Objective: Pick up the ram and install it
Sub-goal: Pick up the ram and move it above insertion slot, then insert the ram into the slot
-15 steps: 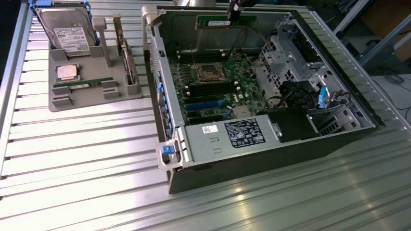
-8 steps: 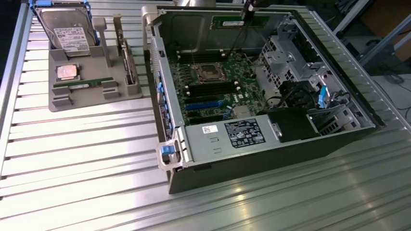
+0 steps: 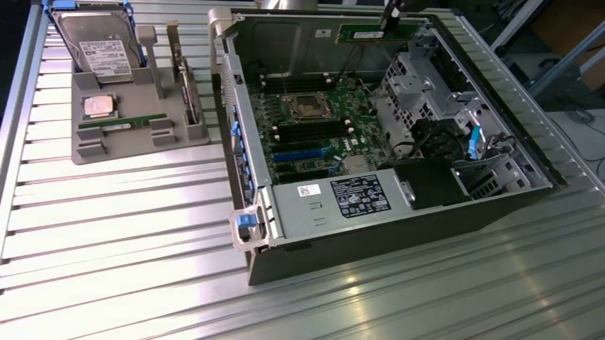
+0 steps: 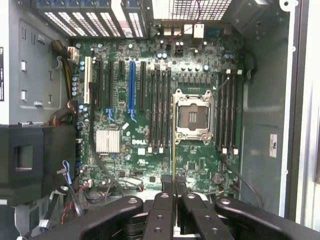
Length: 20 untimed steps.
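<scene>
Hand (image 3: 387,27) cut off by the exterior view's top edge. Ram (image 4: 173,135) seen edge-on in wrist view, chips hidden, one end buried between fingers (image 4: 164,205). Power supply label (image 3: 358,198) unreadable.

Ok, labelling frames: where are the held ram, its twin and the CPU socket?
held ram (image 3: 363,33): exterior view, board's middle.
twin ram (image 3: 119,124): exterior view, stick's middle.
CPU socket (image 4: 192,118): wrist view, socket's centre.
</scene>
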Tool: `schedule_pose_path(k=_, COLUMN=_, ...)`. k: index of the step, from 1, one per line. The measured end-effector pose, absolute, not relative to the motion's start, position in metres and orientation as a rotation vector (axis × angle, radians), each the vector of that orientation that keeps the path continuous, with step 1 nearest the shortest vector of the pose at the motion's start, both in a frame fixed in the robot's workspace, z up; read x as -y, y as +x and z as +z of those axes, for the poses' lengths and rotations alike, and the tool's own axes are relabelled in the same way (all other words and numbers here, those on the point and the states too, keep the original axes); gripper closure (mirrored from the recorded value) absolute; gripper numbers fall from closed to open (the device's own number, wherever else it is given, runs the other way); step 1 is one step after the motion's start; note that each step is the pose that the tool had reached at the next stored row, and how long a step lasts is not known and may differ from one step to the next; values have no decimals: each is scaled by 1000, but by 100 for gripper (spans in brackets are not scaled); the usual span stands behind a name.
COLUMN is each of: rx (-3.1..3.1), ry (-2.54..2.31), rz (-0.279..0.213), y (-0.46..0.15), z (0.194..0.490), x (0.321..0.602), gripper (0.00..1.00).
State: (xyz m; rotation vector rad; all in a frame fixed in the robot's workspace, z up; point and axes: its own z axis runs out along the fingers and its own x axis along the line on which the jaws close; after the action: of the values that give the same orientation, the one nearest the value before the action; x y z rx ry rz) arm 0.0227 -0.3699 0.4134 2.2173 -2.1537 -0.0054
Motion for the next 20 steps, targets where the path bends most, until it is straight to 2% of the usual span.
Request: schedule_pose_path(k=20, rx=2154, ry=2217, rz=-5, y=34, z=407, x=370, gripper=88)
